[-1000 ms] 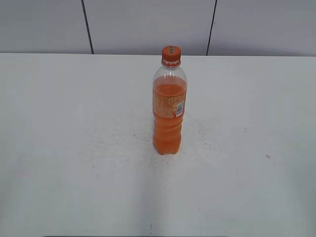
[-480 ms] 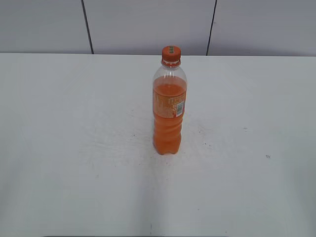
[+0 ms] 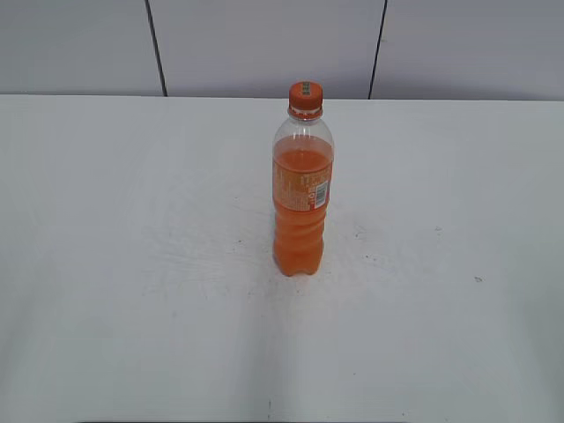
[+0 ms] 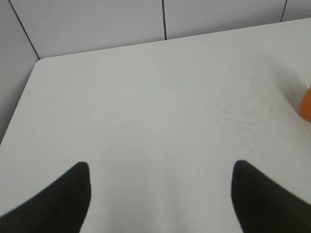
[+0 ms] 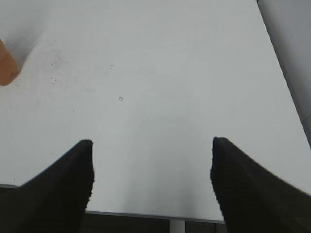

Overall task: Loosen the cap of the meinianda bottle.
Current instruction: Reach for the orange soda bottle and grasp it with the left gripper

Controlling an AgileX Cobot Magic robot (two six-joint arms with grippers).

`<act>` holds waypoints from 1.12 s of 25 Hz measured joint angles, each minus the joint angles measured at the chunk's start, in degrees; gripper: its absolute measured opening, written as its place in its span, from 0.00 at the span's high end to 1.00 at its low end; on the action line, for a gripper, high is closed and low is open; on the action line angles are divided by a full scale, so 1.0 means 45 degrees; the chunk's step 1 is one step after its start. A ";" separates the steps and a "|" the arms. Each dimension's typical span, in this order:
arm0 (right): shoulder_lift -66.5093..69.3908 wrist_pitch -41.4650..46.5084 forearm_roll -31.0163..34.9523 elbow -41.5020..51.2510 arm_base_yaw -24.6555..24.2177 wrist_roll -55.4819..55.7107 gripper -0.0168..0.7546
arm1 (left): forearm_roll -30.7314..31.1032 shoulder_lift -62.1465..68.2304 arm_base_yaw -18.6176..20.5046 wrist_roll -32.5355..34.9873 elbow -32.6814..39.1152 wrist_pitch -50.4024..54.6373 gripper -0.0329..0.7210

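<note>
The meinianda bottle (image 3: 301, 198) stands upright near the middle of the white table, with orange drink, an orange label band and a white patch. Its orange cap (image 3: 305, 95) sits on top. A sliver of the bottle shows at the right edge of the left wrist view (image 4: 305, 104) and at the left edge of the right wrist view (image 5: 7, 65). My left gripper (image 4: 160, 170) is open and empty over bare table, well left of the bottle. My right gripper (image 5: 151, 145) is open and empty near the table's front edge, right of the bottle. Neither gripper shows in the exterior view.
The white table (image 3: 132, 220) has scuff marks around the bottle. A grey panelled wall (image 3: 264, 44) stands behind it. The table's front edge shows in the right wrist view (image 5: 146, 213), and its left corner in the left wrist view (image 4: 41, 60).
</note>
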 joint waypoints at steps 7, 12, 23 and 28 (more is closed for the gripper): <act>0.0000 0.0000 0.0000 0.0000 0.0000 0.0000 0.25 | 0.0000 0.0000 0.0000 0.0000 0.0000 0.0000 0.24; 0.0000 0.0000 0.0000 0.0000 0.0000 0.0000 0.25 | 0.0000 0.0000 0.0000 0.0000 0.0000 -0.0005 0.24; 0.0000 0.0000 0.0000 0.0000 0.0000 0.0000 0.25 | 0.0000 0.3214 0.0000 0.0000 -0.0997 -0.6848 0.24; 0.0000 0.0000 0.0000 0.0000 0.0000 0.0000 0.25 | 0.0000 0.5779 0.0000 0.0000 -0.0675 -1.0903 0.24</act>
